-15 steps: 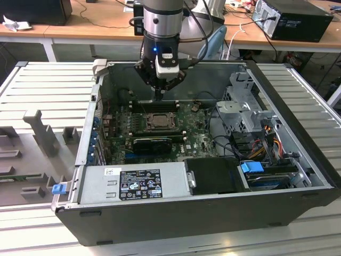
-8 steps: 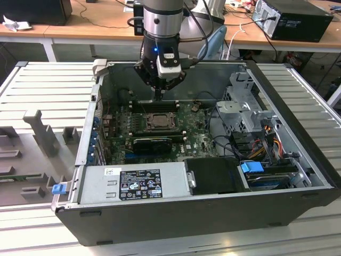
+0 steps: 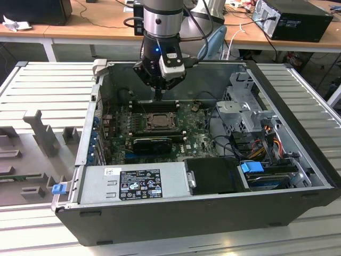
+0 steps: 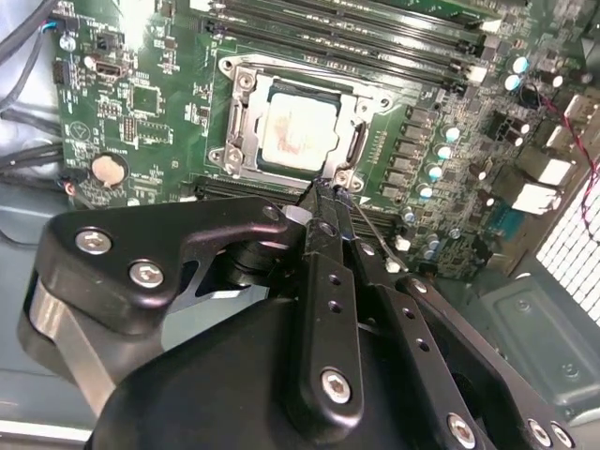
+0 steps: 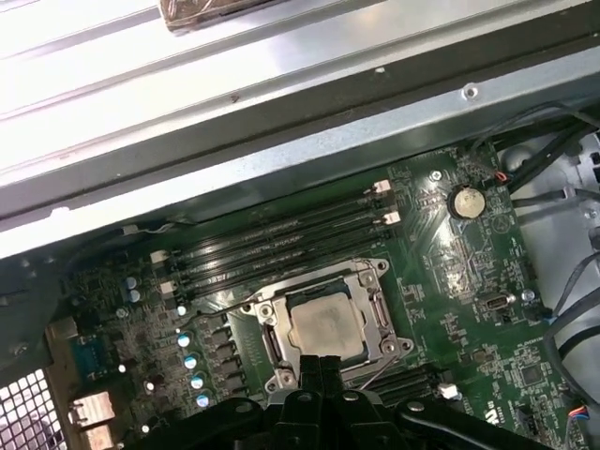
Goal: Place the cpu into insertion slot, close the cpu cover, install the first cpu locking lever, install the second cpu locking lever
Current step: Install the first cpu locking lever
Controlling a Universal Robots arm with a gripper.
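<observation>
We log the cpu [image 4: 298, 131] face as pale metal with a dull sheen and a faint reddish smear. The cpu cover [image 4: 242, 112] around it is bare silver metal, brighter at the edges. Circuit board [image 4: 150, 122]: green lacquer, glossy under the light. Gripper [image 4: 326, 190]: smooth matt black links with bright metal screw heads. Computer case [image 3: 213, 80] inner wall: satin grey sheet metal. Table [image 3: 48, 80]: ribbed pale metal.
</observation>
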